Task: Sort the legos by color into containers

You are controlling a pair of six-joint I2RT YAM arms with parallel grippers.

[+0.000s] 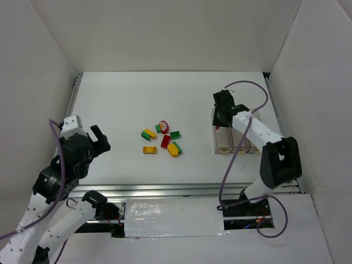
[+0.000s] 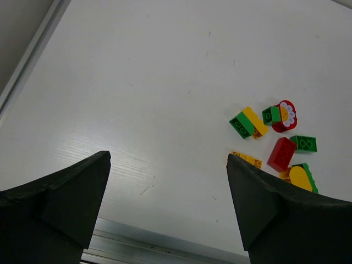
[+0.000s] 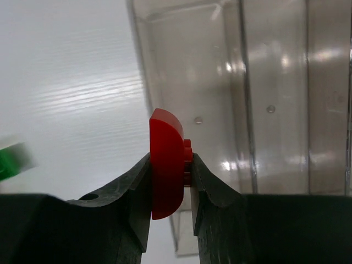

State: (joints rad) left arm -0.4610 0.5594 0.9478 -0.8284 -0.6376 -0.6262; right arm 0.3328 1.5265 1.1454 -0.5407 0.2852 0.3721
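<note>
My right gripper (image 3: 170, 159) is shut on a red lego (image 3: 165, 165) with a rounded edge, held upright between the pads. It hangs over the left edge of the clear containers (image 3: 192, 77), which stand in a row at the right (image 1: 237, 142). In the top view the right gripper (image 1: 223, 114) sits at the far end of the leftmost bin. Loose red, green and yellow legos (image 1: 165, 140) lie mid-table, among them a red piece with a white face (image 1: 163, 126). My left gripper (image 1: 100, 140) is open at the left, apart from them, with bare table between its fingers (image 2: 168, 159).
In the left wrist view the pile shows a green-and-yellow pair (image 2: 248, 122), a red brick (image 2: 281, 153) and a green brick (image 2: 303, 143). White walls enclose the table. A metal rail (image 1: 192, 190) runs along the near edge.
</note>
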